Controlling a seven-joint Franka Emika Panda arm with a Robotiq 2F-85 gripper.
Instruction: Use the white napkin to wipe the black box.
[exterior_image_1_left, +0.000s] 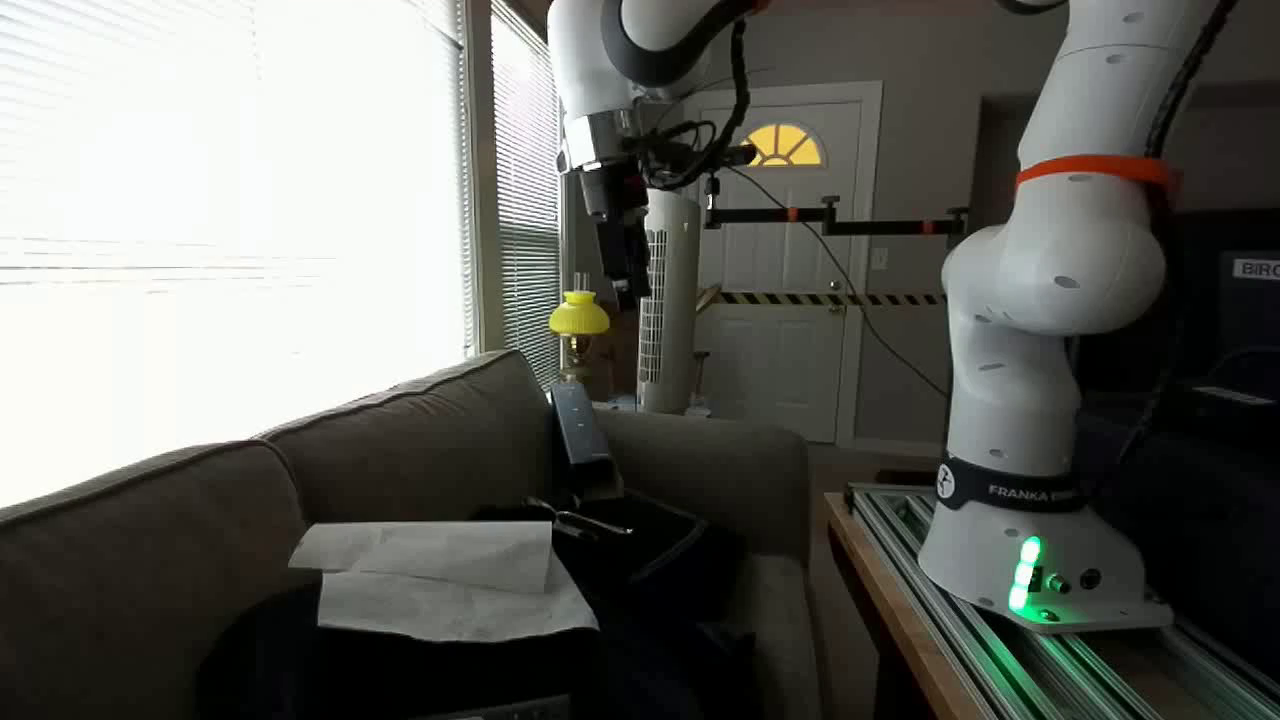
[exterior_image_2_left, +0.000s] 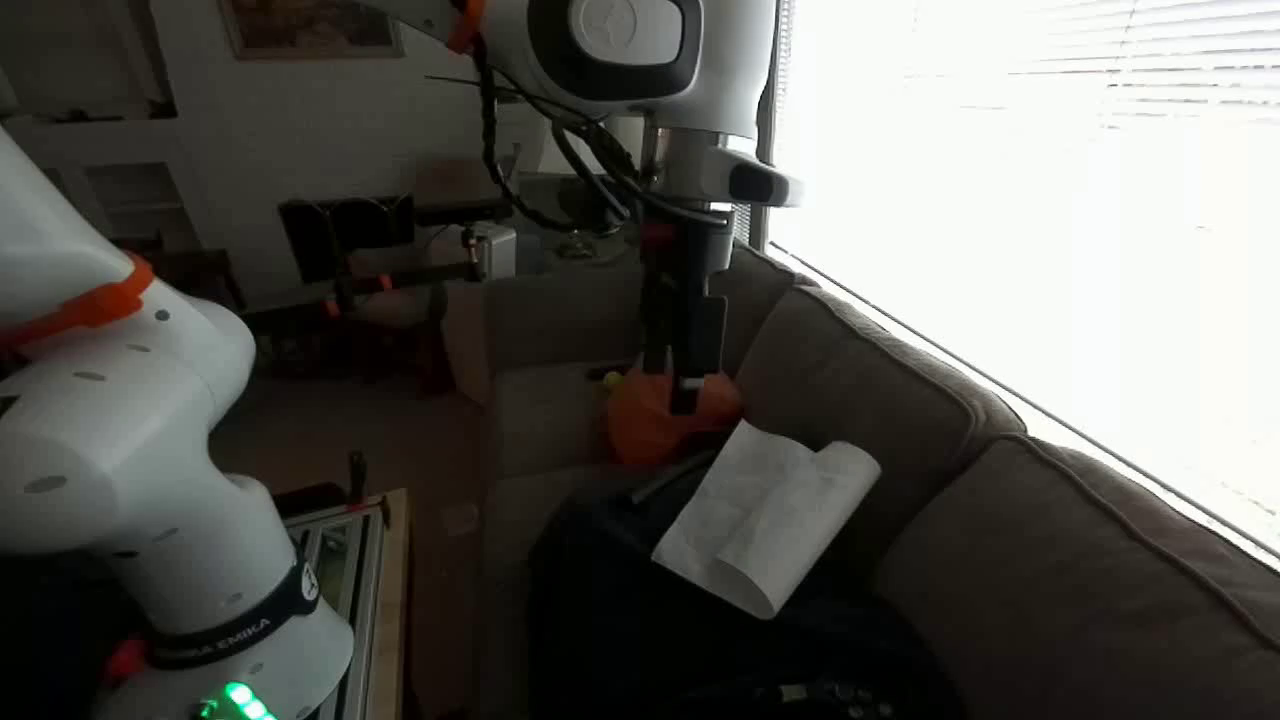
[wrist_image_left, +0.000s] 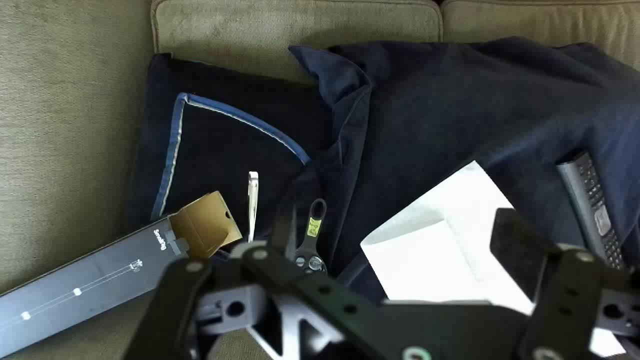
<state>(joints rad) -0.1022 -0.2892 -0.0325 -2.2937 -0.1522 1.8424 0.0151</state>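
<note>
White, thin and rectangular, the creased napkin (exterior_image_1_left: 445, 585) lies partly doubled over on a dark navy fabric cover (wrist_image_left: 450, 110) spread on the grey-beige upholstered sofa (wrist_image_left: 75, 100); whether it is cloth or paper I cannot tell. Near it in the wrist view lies a dark grey remote control (wrist_image_left: 593, 210). I take the long, dark rectangular carton (wrist_image_left: 100, 287), a tan cardboard flap (wrist_image_left: 205, 225) projecting from one end, to be the black box; it rests at the arm end of the sofa, a short way from the napkin. Finding on my black two-fingered claw (wrist_image_left: 401, 238): released, jaws standing apart with nothing between them, hanging above the sofa in both exterior views. I assess the step in hand as the approach to the napkin; pickup and wiping are both outstanding. Next, in my judgement, I must shift over the napkin, descend squarely and pinch a raised edge without gathering the fabric cover, then carry it to the carton, where the flap could snag a stroke.
</note>
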